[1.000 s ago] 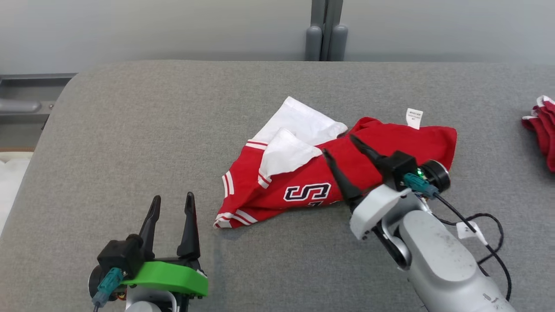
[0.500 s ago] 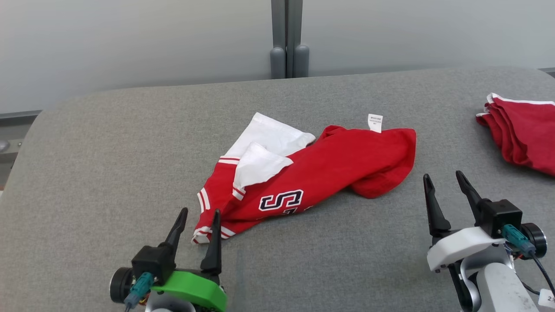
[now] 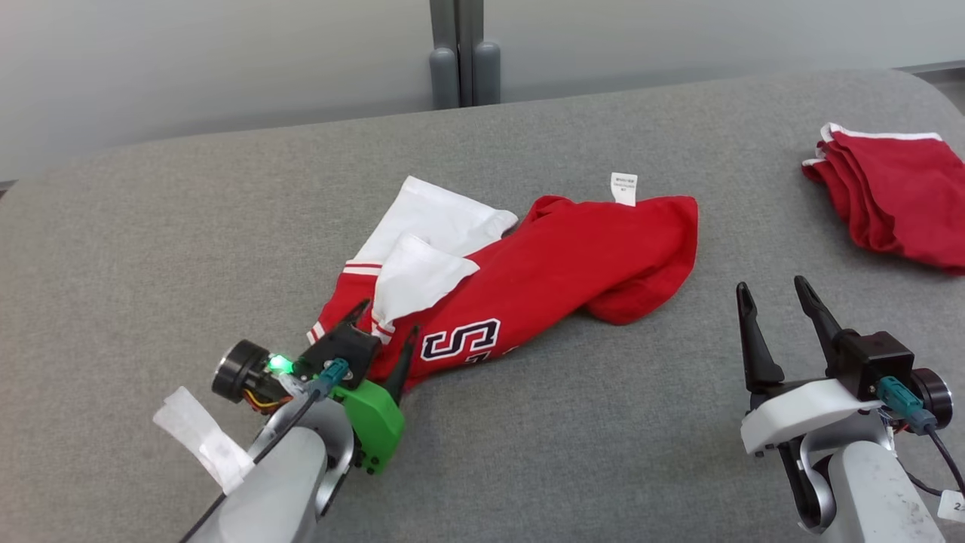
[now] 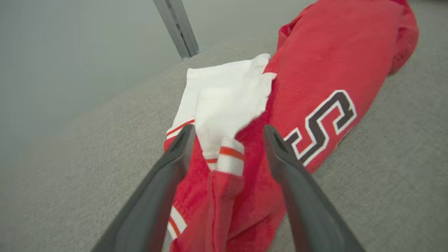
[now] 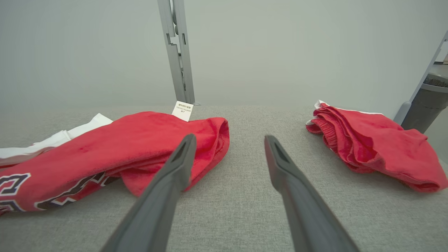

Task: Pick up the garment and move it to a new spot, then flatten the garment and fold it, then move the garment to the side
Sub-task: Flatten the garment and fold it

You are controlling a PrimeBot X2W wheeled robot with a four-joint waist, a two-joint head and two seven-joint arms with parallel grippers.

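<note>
The garment is a crumpled red jersey with white panels, striped trim and a black-and-white letter, lying mid-table. My left gripper is open at its striped near-left corner. In the left wrist view the gripper has its fingers spread either side of the cloth, not closed on it. My right gripper stands open over bare table, right of the garment's red end. In the right wrist view that gripper is empty, with the garment to its left.
A second red garment, bunched, lies at the table's far right, also in the right wrist view. The grey fabric table ends in a rounded far edge. A grey post stands behind it against the wall.
The camera has swung right. My right gripper drew back off the garment to the lower right. My left gripper reached forward and turned onto the garment's striped corner. Both stayed open.
</note>
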